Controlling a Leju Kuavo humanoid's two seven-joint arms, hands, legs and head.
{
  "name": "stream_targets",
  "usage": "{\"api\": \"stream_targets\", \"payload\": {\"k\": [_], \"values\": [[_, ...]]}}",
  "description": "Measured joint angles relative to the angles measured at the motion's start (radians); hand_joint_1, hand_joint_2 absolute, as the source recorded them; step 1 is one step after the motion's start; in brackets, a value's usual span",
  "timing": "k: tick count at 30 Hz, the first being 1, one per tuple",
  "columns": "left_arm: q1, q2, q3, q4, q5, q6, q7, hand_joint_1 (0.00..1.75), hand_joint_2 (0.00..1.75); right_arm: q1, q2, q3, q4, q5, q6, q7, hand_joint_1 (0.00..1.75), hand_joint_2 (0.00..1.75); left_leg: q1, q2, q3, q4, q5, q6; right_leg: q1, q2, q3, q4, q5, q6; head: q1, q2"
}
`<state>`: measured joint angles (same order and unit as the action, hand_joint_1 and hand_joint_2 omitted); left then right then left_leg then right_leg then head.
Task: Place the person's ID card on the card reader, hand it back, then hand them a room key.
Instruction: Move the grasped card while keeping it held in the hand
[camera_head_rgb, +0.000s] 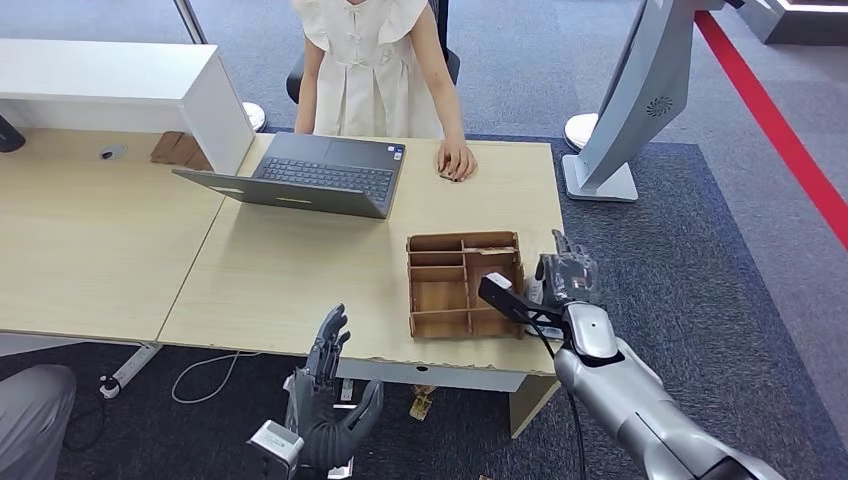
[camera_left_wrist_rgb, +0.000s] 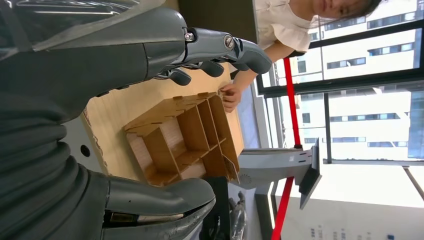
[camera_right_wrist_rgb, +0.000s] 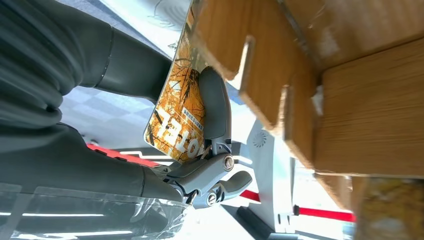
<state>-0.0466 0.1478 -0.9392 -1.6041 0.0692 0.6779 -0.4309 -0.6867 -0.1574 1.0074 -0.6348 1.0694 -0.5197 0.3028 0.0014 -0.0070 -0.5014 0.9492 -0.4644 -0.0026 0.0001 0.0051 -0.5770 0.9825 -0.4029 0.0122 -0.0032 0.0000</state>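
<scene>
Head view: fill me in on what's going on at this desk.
The robot's right hand holds an orange patterned card against the side of the wooden organizer. Its left hand is raised open just off the near desk edge. A person sits across the desk, hand resting near the laptop.

Head camera looks down across the desk from high up, while both wrist cameras sit close, sharing the wooden organizer.

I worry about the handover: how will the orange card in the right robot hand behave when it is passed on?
The orange card looks flat and unbent under the finger pressing it, so probably stiff. It seems thin, likely light. Its glossy printed face may be slippery in the right robot hand.
</scene>
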Motion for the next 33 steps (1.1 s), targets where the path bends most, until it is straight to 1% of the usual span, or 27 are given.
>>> {"api": "stream_targets", "payload": {"k": [16,20,27,33], "values": [[0.000,0.012,-0.006,-0.008,0.015,0.000,0.011,0.00,1.75,0.002,-0.048,-0.016,-0.013,-0.008,0.008,0.021,1.75,1.75,0.000,0.000,0.000,0.000,0.000,0.000,0.000,0.000,0.000,0.000,0.000,0.000,0.000,0.000],[-0.003,0.016,-0.012,-0.008,0.022,0.000,0.011,0.00,1.75,0.013,-0.054,-0.016,-0.023,-0.012,0.035,0.009,1.75,1.75,0.000,0.000,0.000,0.000,0.000,0.000,0.000,0.000,0.000,0.000,0.000,0.000,0.000,0.000],[-0.007,0.019,-0.017,-0.008,0.036,-0.003,0.008,0.00,1.75,0.019,-0.054,-0.012,-0.036,-0.037,0.114,-0.027,1.75,1.75,0.000,0.000,0.001,0.000,0.000,0.000,0.000,0.000,0.001,0.000,0.000,0.000,0.000,0.000],[-0.008,0.021,-0.018,-0.008,0.039,-0.005,0.007,0.00,1.75,0.024,-0.049,-0.011,-0.036,-0.046,0.137,-0.035,1.75,1.75,0.000,0.000,0.003,0.000,0.000,0.000,0.000,0.000,0.003,0.000,0.000,0.000,0.000,0.000]]}}
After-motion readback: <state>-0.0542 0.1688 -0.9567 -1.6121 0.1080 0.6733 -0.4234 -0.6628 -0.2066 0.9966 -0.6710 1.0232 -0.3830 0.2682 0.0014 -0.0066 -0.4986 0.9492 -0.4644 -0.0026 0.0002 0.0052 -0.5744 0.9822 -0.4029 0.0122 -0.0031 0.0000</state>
